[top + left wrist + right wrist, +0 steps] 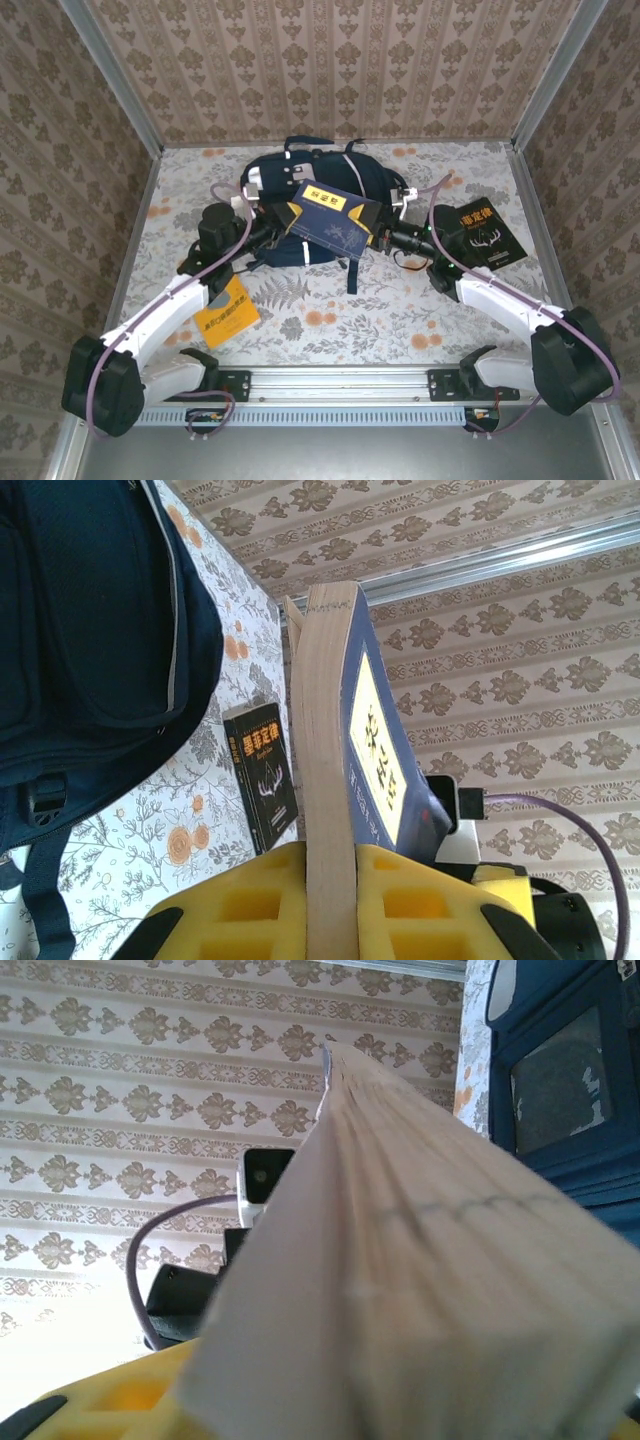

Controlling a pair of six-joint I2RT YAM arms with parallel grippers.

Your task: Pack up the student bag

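Yellow pads [240,910] of the left gripper [330,880] clamp the page edge of a blue book [375,750], front cover up. The right gripper [377,240] is opening at the book's other end, so only the left arm holds it level in the air.

The student bag [310,185] lies at centre-back of the table [400,310], flat on its side, partly under the book. Its navy fabric is soft and floppy, judging by the sagging folds in the left wrist view [90,630]. It likely will not hold its mouth open alone and would shift if pushed. Best hold is probably the zip rim or the top loop, not the loose straps. I cannot tell from these views whether the main opening is unzipped.

The blue book is stiff, thick and probably fairly heavy, with a smooth cover that may slip. An end-on pinch on the page block seems marginal.

A black book [490,235] lies right of the bag, apart from it. An orange book [225,312] lies near the left arm.
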